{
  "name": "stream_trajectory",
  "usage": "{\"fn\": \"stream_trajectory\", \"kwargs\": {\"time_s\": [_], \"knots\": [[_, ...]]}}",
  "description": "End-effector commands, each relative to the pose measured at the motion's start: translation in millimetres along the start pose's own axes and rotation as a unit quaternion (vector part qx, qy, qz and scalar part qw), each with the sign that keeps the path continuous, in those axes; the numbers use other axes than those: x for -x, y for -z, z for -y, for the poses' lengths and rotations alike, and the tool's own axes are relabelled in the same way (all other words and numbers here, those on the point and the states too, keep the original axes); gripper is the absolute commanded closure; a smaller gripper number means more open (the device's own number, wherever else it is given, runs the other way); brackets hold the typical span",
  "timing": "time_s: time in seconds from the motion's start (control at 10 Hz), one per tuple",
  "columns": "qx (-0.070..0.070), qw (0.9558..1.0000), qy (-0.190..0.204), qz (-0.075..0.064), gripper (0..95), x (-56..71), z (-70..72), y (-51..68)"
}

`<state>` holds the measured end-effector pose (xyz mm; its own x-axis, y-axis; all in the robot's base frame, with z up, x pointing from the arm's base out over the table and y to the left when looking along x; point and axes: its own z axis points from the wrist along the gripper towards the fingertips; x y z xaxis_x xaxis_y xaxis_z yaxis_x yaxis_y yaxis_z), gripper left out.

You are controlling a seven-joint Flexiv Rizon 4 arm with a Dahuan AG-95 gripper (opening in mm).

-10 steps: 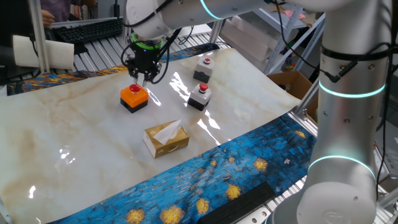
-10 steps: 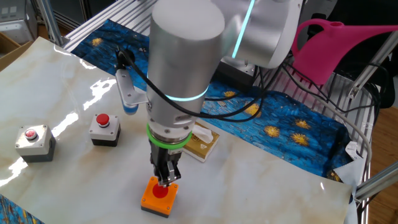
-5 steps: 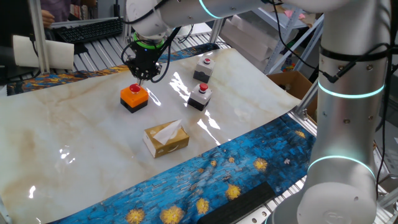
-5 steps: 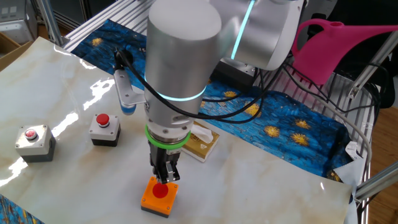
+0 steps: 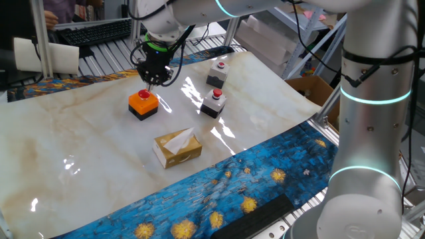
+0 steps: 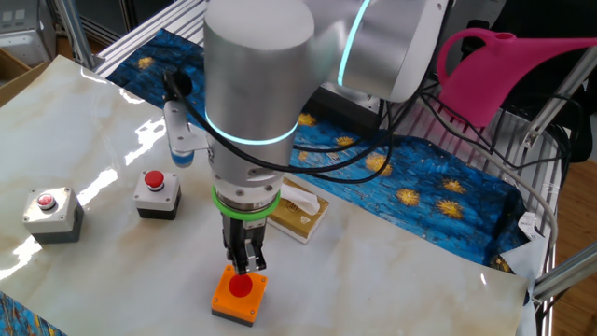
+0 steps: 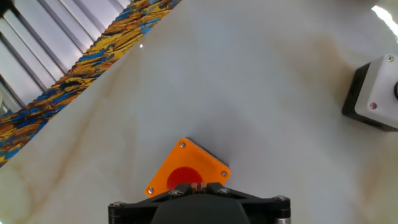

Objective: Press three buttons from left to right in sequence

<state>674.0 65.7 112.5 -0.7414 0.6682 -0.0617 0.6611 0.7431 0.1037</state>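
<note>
I am keeping my claw [image 6: 244,272] squeezed shut, holding nothing, and pointing it straight down. The orange button box [image 6: 237,293] is sitting on the marble table [image 5: 86,153] right under my fingertips, its red cap [image 6: 242,287] just below them.

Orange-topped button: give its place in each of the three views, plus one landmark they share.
One fixed view: orange-topped button left of centre, below the gripper.
The other fixed view: bottom centre, under the gripper.
Hand view: bottom centre.
Shared landmark: the neighbouring grey-white button.
</note>
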Motion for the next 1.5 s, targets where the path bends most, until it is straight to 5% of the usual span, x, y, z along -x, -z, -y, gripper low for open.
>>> {"fn": "stream_trajectory", "kwargs": {"time_s": [0.1, 0.4, 0.5, 0.8, 1.0, 1.2, 1.5], "knots": [[-0.005, 0.9999, 0.009, 0.003, 95.0, 0.0, 0.2, 0.2], [-0.01, 0.9999, 0.01, -0.001, 95.0, 0.0, 0.2, 0.2], [-0.046, 0.9983, 0.034, -0.01, 95.0, 0.0, 0.2, 0.2], [-0.067, 0.9962, 0.055, -0.012, 95.0, 0.0, 0.2, 0.2], [-0.063, 0.9933, 0.088, -0.039, 95.0, 0.0, 0.2, 0.2], [-0.043, 0.9918, 0.104, -0.059, 95.0, 0.0, 0.2, 0.2], [-0.061, 0.9825, 0.159, -0.075, 95.0, 0.0, 0.2, 0.2]]}}
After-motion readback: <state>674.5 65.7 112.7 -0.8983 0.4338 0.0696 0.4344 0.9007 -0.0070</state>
